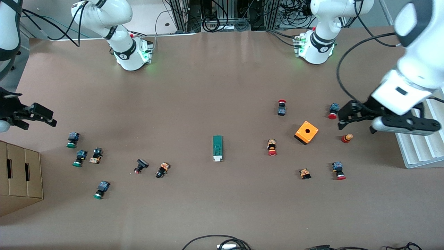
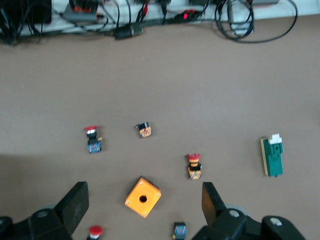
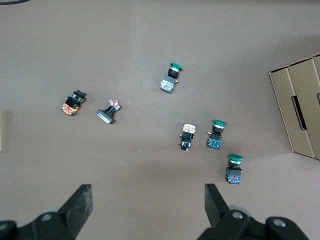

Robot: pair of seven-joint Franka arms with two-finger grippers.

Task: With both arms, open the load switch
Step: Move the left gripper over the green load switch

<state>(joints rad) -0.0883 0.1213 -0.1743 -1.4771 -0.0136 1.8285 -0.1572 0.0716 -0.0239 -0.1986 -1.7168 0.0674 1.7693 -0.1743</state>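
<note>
a wide brown table [image 1: 222,86] fills the scene, with cables along the edge by the arm bases and more at the edge nearest the front camera. the middle is mostly bare, giving free room all round the load switch [image 1: 217,148], which lies flat near the table's centre, its white tab pointing toward the front camera. a cardboard box [image 1: 19,177] sits at the right arm's end of the table and a white ribbed tray [image 1: 416,152] at the left arm's end; what is in either cannot be seen. green-capped buttons [image 1: 73,139] are scattered toward the right arm's end, red-capped ones [image 1: 271,147] and an orange cube [image 1: 306,132] toward the left arm's. the left gripper [image 1: 357,116] hangs over the red buttons near the cube, fingers spread wide and empty. the right gripper [image 1: 31,116] hangs above the green buttons, also wide and empty.
</note>
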